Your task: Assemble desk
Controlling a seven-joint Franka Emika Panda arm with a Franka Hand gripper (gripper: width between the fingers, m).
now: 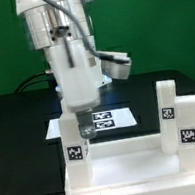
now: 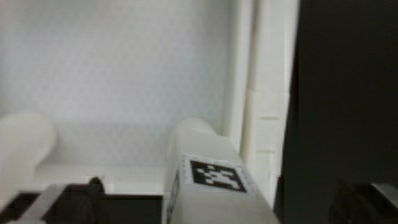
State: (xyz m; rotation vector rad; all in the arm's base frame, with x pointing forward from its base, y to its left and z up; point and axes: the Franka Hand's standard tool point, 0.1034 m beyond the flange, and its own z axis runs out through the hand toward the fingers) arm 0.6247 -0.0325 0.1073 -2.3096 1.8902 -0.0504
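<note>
The arm hides a small part of the marker board (image 1: 107, 118) behind the desk top (image 1: 135, 159). The gripper (image 1: 83, 134) fingertips are open at the near leg (image 1: 78, 154), not gripping it firmly. In the wrist view, that leg (image 2: 214, 180) is cut off and blurred.

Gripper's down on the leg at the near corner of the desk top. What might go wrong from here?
1. The gripper sits over the tagged leg at the exterior view's left; the fingers are open there, so there is no firm grip and the leg might slip or tilt.
2. That leg stands at the corner of the desk top; a sideways push could shift the top.
3. Two more legs stand upright on the right; a wide swing might topple them.
</note>
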